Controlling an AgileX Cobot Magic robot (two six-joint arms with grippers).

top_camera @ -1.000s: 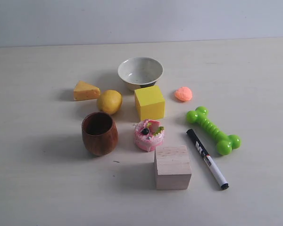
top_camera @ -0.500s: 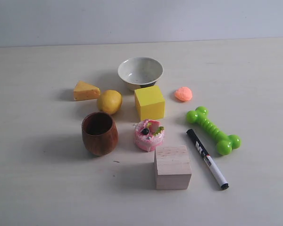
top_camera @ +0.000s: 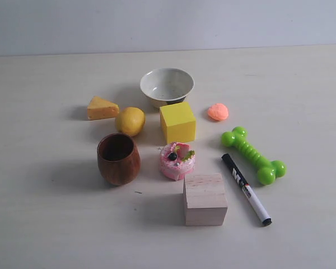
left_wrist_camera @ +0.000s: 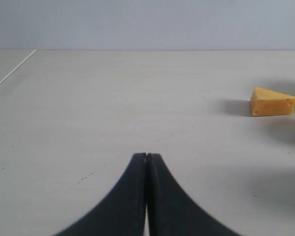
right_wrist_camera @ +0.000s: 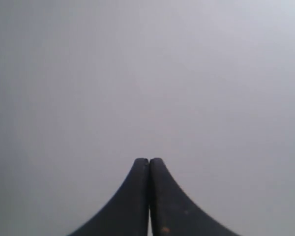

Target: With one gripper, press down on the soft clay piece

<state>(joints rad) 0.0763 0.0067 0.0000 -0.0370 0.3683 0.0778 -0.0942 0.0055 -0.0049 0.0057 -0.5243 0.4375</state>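
The soft clay piece [top_camera: 218, 111] is a small salmon-orange dome lying on the pale table, right of the yellow cube [top_camera: 177, 121] and just behind the green bone toy [top_camera: 253, 154]. Neither arm shows in the exterior view. In the left wrist view my left gripper [left_wrist_camera: 146, 156] is shut with nothing in it, low over bare table, and the clay is out of that view. My right gripper [right_wrist_camera: 149, 160] is also shut and empty, facing only a blank grey surface.
Around the clay stand a white bowl [top_camera: 167, 86], a lemon [top_camera: 130, 120], a cheese wedge [top_camera: 102, 107] [left_wrist_camera: 272, 101], a brown wooden cup [top_camera: 118, 158], a pink toy cake [top_camera: 177, 160], a wooden block [top_camera: 205, 199] and a black marker [top_camera: 246, 189].
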